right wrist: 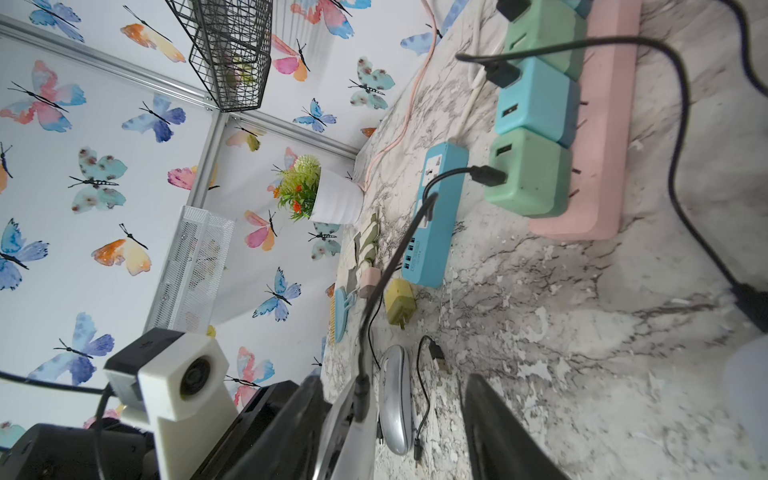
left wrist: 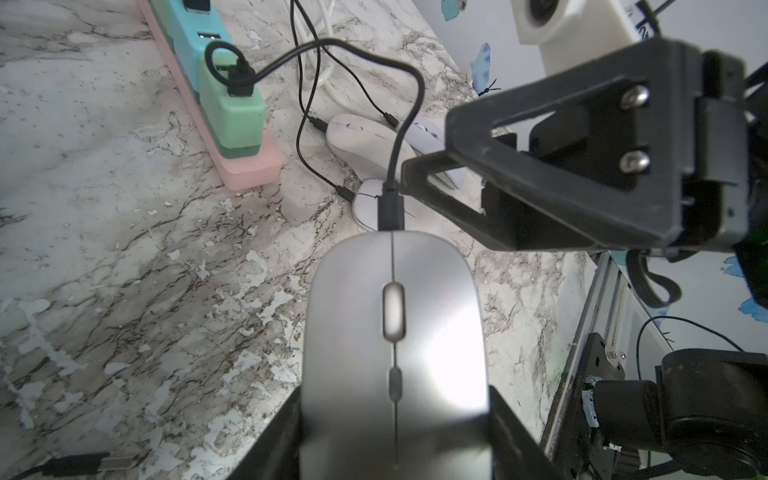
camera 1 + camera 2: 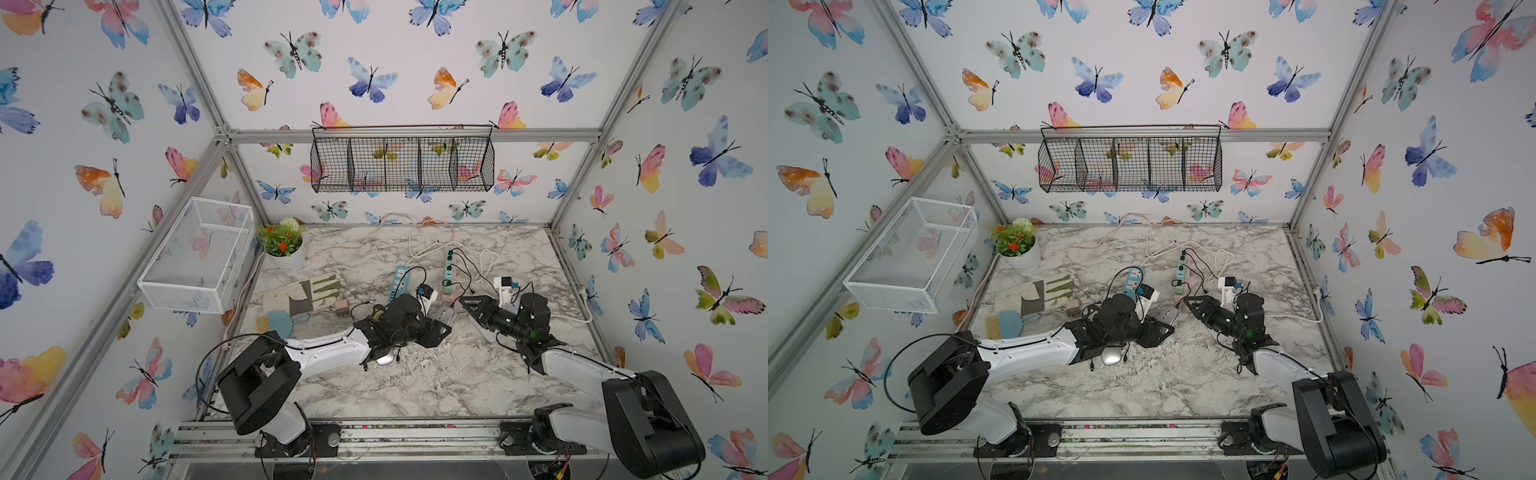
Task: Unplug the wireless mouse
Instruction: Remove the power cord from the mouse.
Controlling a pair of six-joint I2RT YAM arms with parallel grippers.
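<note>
In both top views a spare mouse [image 3: 384, 358] lies on the surface [image 3: 415, 386] under the left forearm, with loose cable ends beside it. It is not the one in hand.

Just past it, toward 1 o'clock, the left gripper [image 2: 395, 399] is clamped on the flanks of the silver mouse [image 2: 395, 332], pinning its rear half. In a top view the silver mouse [image 3: 1169, 316] sits between the two grippers, its long axis running from about 7 o'clock to 1 o'clock, nose pointing away from the left arm.

The black plug [image 2: 390, 208] enters that nose in line with the axis. The right gripper [image 3: 467, 303] comes in from about 2 o'clock of the mouse. Its wrist view shows the jaws parted with a clear gap, the plug [image 1: 361, 395] close against one finger [image 1: 307, 415] and nothing pinched yet. The right arm is plainly the nearer to the plug.

The coming pull probably has to run along the axis, toward 1 o'clock, once the jaws meet on the plug body rather than the cable.

Farther out, at 12 o'clock, the cable [image 2: 332, 54] loops back to a green charger [image 2: 237, 116] on the pink power strip [image 2: 249, 172].
</note>
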